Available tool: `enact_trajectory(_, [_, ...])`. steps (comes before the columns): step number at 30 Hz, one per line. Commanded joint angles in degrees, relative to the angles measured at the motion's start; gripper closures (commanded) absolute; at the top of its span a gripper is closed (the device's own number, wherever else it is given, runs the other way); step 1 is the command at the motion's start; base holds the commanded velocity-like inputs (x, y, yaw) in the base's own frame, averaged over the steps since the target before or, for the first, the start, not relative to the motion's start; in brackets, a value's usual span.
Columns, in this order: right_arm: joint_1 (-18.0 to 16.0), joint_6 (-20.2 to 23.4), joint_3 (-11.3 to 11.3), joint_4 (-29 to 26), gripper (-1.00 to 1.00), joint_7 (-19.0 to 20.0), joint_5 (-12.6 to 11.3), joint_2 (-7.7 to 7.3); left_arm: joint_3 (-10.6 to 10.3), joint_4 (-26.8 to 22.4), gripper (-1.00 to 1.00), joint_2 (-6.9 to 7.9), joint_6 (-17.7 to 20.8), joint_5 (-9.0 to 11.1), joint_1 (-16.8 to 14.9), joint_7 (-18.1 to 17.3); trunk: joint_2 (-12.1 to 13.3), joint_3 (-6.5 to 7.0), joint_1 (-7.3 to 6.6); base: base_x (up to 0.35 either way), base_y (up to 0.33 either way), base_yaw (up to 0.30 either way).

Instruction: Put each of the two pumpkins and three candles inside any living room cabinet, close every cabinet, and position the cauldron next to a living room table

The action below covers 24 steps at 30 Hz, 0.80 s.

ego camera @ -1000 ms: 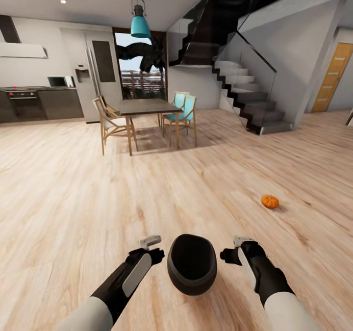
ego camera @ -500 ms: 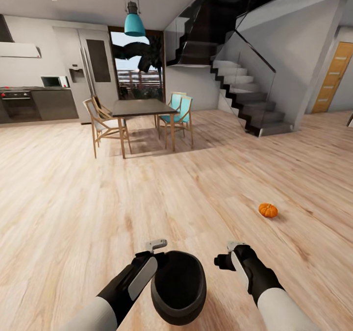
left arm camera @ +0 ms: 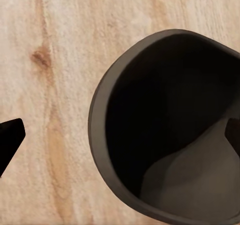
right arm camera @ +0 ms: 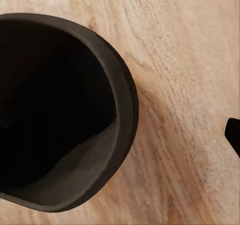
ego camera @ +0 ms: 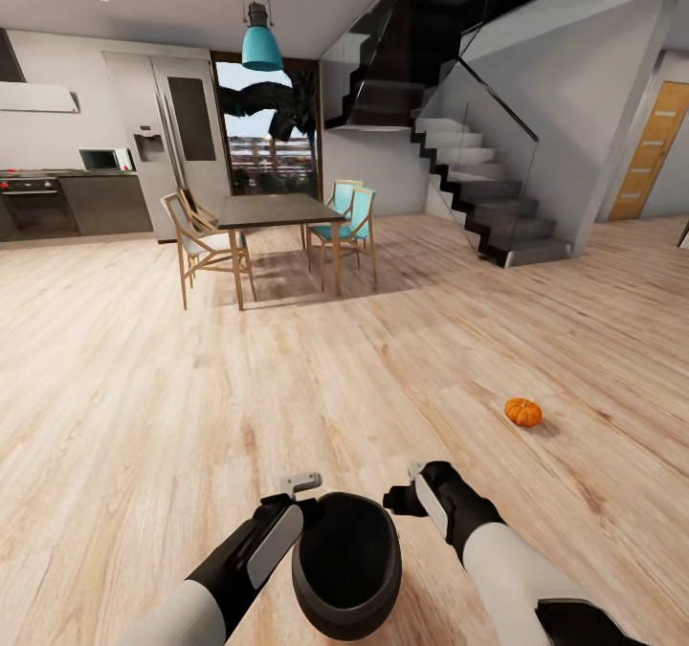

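Cauldron [ego camera: 346, 564] sits on the floor [ego camera: 144, 407] at our left tool [ego camera: 308, 499], whose jaws straddle its rim without gripping, while our right tool [ego camera: 402, 493], spread wide, has swung inward, suggesting a two-sided grasp; pumpkin [ego camera: 523, 412] lies well apart.

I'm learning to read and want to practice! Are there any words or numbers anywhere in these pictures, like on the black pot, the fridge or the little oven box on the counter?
No words or numbers can be read.
The cauldron: plain black, no writing.
The fridge: no label to be seen.
The microwave: too small and blurred to read any marks.
The pumpkin and the wooden floor: no text.
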Motion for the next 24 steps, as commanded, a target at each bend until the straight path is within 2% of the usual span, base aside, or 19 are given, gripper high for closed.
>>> enact_trajectory(1, [-0.41, -1.25, 0.00, 1.02, -1.00, 0.00, 0.02, 0.31, -0.12, 0.07, -1.00, 0.01, 0.12, -0.08, -0.06, -0.19, 0.00, 0.00, 0.00, 0.001, -0.001, 0.000])
enact_trajectory(7, [-0.97, -3.13, -0.01, 2.80, -1.00, -0.06, 0.00, 1.03, -0.08, 1.08, -1.00, -0.04, 0.14, 0.01, -0.18, -0.63, 0.00, 0.00, 0.00, 0.000, 0.000, 0.000])
enact_trajectory(14, [-1.10, -3.74, 0.13, 4.54, -1.00, 0.02, 0.48, 1.06, -0.33, 1.49, -1.00, -0.39, 0.08, -0.30, -0.30, -0.24, 0.00, 0.00, 0.00, 0.000, 0.000, 0.000])
enact_trajectory(15, [-1.07, -3.81, 1.34, 4.80, -1.00, 0.04, 0.97, 1.06, -0.30, 1.52, -1.00, -0.30, 0.08, -0.26, -0.34, -0.24, 0.00, 0.00, 0.00, 0.000, 0.000, 0.000])
enact_trajectory(19, [-1.04, -3.90, 3.64, 4.93, -1.00, 0.04, 1.23, 1.06, -0.21, 1.54, -1.00, -0.23, 0.07, -0.09, -0.37, -0.22, 0.00, 0.00, 0.00, 0.000, 0.000, 0.000])
enact_trajectory(24, [-1.09, -3.93, 4.51, 4.93, -1.00, 0.05, 1.29, 1.06, -0.05, 1.55, -1.00, -0.19, 0.07, 0.05, -0.42, -0.25, 0.00, 0.00, 0.00, 0.000, 0.000, 0.000])
